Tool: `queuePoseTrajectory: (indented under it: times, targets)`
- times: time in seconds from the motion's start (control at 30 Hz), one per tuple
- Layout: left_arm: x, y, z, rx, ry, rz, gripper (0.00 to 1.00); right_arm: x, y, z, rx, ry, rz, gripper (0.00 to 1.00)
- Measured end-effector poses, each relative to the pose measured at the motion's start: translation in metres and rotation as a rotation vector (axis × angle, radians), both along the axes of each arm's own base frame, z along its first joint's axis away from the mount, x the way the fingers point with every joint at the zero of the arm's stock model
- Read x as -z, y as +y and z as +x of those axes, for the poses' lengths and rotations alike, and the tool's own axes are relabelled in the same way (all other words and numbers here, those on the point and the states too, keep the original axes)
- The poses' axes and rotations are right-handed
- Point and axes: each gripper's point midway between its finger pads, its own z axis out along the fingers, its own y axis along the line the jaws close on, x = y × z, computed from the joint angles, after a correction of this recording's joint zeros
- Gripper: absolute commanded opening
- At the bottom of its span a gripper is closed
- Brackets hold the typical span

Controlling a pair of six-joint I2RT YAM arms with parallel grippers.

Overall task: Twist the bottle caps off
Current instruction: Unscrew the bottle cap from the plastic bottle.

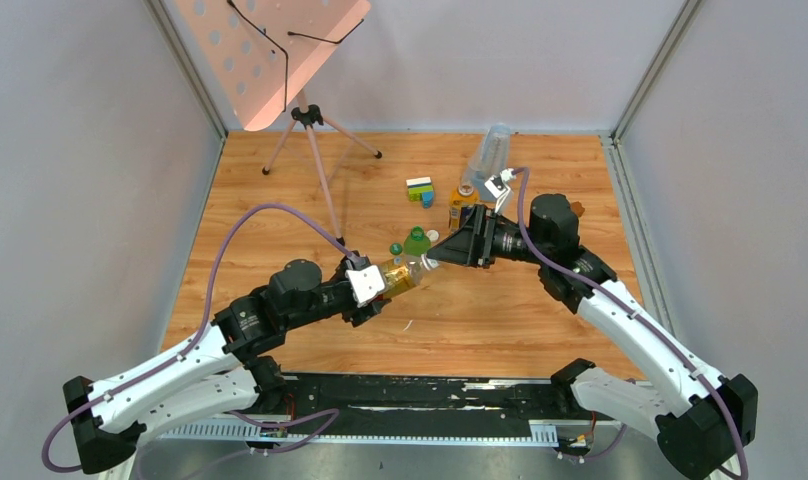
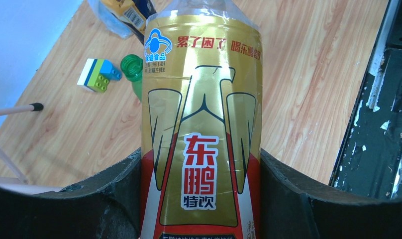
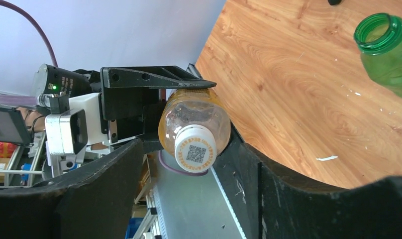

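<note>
Left end effector [image 2: 200,164] clamps amber plastic bottle with gold-and-red label [image 2: 201,99]; right end effector [image 3: 189,149] part-open astride its white screw cap [image 3: 195,152], so off-centre closure could slip.

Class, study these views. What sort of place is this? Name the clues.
Most likely a robotics lab test cell: a left arm and right arm bolted at the edge of a wooden table, grey walls enclosing it, and staged props: toy bricks and a labelled bottle.

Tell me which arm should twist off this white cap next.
Right: the right gripper straddles the white cap, jaws not yet closed on it; the left gripper clamps the bottle body.
</note>
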Motion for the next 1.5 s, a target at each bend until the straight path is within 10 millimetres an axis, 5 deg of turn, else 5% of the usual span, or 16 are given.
queuePoseTrajectory:
  times: [0.27,0.33,0.47,0.7,0.97,1.13,1.5]
  targets:
    - [-0.001,0.0,0.0,0.003,-0.005,0.0,0.16,0.007,0.005,0.0,-0.027,0.063,0.004,0.38]
    - [-0.001,0.0,0.0,0.004,-0.005,0.001,0.16,0.009,0.007,0.0,-0.036,0.077,0.004,0.17]
    - [0.0,0.0,0.0,0.001,-0.004,0.002,0.15,0.008,0.007,-0.001,-0.047,0.063,0.007,0.0]
    - [-0.002,-0.002,-0.005,0.025,-0.01,-0.027,0.14,0.002,0.002,-0.012,-0.126,-0.199,-0.002,0.0]
    - [-0.018,-0.02,-0.047,0.25,0.051,-0.097,0.18,-0.02,-0.018,-0.075,-0.442,-1.053,0.037,0.0]
    - [-0.037,-0.026,-0.064,0.343,0.102,-0.109,0.21,-0.034,-0.027,-0.096,-0.515,-1.462,0.057,0.0]
    - [-0.033,-0.024,-0.081,0.404,0.286,-0.108,0.26,-0.025,-0.031,-0.106,-0.592,-1.726,0.055,0.0]
